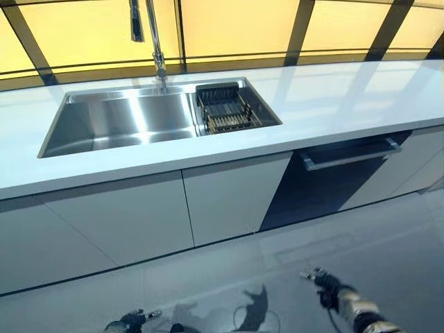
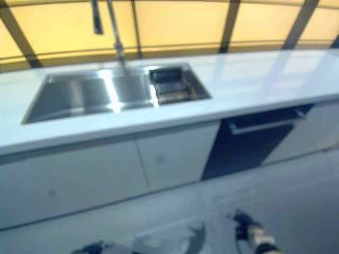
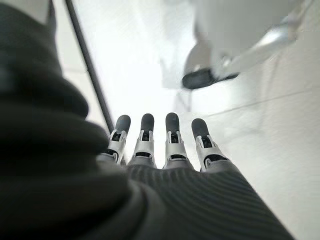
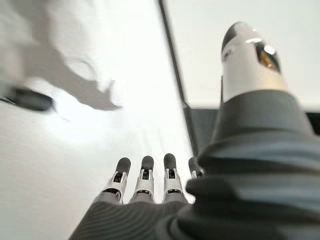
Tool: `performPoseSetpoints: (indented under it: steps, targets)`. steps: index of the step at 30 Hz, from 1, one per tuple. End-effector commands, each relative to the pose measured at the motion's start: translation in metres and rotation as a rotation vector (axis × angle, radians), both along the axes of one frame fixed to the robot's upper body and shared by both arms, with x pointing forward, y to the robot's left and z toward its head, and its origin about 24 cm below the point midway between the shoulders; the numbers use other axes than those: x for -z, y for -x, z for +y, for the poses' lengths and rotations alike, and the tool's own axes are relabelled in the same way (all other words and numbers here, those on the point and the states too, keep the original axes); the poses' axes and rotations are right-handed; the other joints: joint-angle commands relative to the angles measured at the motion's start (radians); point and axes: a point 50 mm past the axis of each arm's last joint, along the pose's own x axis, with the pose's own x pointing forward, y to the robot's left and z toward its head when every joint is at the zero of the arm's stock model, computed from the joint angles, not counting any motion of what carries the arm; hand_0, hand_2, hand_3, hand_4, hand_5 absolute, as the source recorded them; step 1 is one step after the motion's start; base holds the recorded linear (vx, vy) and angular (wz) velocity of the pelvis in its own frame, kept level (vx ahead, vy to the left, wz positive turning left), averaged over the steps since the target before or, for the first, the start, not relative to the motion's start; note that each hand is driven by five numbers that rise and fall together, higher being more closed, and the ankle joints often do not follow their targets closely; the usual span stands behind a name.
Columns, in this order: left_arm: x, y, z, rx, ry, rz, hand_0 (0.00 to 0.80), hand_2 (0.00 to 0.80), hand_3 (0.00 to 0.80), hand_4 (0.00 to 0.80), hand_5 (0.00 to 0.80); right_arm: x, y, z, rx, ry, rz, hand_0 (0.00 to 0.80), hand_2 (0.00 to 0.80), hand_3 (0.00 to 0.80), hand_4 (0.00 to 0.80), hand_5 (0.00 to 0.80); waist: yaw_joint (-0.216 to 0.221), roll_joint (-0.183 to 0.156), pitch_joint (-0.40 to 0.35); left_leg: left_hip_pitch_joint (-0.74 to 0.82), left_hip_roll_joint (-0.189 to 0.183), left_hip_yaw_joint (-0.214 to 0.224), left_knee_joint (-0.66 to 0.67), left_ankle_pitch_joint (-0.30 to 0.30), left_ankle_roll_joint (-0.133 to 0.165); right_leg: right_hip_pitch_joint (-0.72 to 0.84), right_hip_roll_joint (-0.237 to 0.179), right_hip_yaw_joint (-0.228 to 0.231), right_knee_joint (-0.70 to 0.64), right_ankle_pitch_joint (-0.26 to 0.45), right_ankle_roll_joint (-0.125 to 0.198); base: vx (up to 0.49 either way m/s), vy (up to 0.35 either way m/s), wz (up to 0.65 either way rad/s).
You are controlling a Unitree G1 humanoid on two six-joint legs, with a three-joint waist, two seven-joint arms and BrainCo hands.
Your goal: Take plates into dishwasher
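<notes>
Both hands are hanging low over the floor, cut off at the bottom edge of the head views. Left hand (image 3: 170, 150) is showing fingers (image 3: 172, 137) straight, side by side, holding nothing; its thumb is partly in sight. Right hand (image 4: 145, 187) is doing the same w/ straight fingers (image 4: 145, 177) and thumb (image 4: 250, 60) sticking up apart, empty. No plates are showing anywhere, so can't tell where they're lying. Dishwasher (image 1: 326, 184), a dark front w/ a long metal bar handle, is sitting under the white counter (image 1: 333, 97), well apart from both hands, nearer the right one. Steel sink (image 1: 125, 121) is shining smooth, rectangular; a dark wire rack (image 1: 225, 109) is sitting in its right end, contents hard to make out. Tap (image 1: 154, 41) is running out of frame at the top. Cabinet doors (image 1: 173, 215) are looking flat, pale, glossy.
</notes>
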Motion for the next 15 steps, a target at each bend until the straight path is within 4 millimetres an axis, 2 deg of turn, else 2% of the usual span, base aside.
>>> performPoseSetpoints:
  steps: [1, 4, 7, 11, 15]
  targets:
    - [0.003, -0.011, -0.016, 0.075, 0.026, 0.047, 0.000, 0.000, 0.000, 0.000, 0.000, 0.000, -0.012, 0.016, -0.111, 0.039, -0.016, 0.000, 0.000, 0.000, 0.000, 0.000, -0.008, 0.019, 0.019, 0.024, 0.001, 0.004, -0.002, -0.023, 0.045, -0.033, -0.004, -0.003, 0.024, 0.049, -0.013, 0.039, 0.012, 0.05]
    - [0.007, -0.009, -0.030, 0.128, 0.049, 0.072, 0.000, 0.000, 0.000, 0.000, 0.000, 0.015, 0.014, 0.032, -0.130, -0.004, 0.111, 0.000, 0.000, 0.000, 0.000, 0.000, -0.010, 0.017, 0.009, 0.025, -0.008, -0.006, -0.002, -0.030, 0.051, -0.024, -0.003, -0.003, 0.022, 0.048, -0.012, 0.041, 0.008, 0.04]
    - [0.010, -0.009, -0.042, 0.196, 0.055, 0.080, 0.000, 0.000, 0.000, 0.000, 0.000, 0.024, 0.035, 0.039, -0.147, 0.007, 0.220, 0.000, 0.000, 0.000, 0.000, 0.000, -0.012, 0.017, 0.007, 0.032, -0.013, -0.012, -0.002, -0.037, 0.057, -0.017, -0.002, -0.001, 0.021, 0.046, -0.010, 0.034, 0.007, 0.07]
    - [0.011, -0.010, -0.050, 0.225, 0.071, 0.077, 0.000, 0.000, 0.000, 0.000, 0.000, 0.028, 0.049, 0.040, -0.215, 0.043, 0.306, 0.000, 0.000, 0.000, 0.000, 0.000, -0.008, 0.021, 0.007, 0.037, -0.018, -0.020, -0.002, -0.043, 0.061, -0.007, -0.002, -0.003, 0.017, 0.045, -0.006, 0.021, 0.006, 0.06]
    - [0.010, -0.010, -0.047, 0.182, 0.065, 0.062, 0.000, 0.000, 0.000, 0.000, 0.000, 0.028, 0.050, 0.039, -0.212, 0.063, 0.318, 0.000, 0.000, 0.000, 0.000, 0.000, -0.003, 0.021, 0.008, 0.041, -0.022, -0.026, -0.002, -0.046, 0.063, -0.002, -0.003, -0.005, 0.015, 0.046, -0.002, 0.000, 0.000, 0.00]
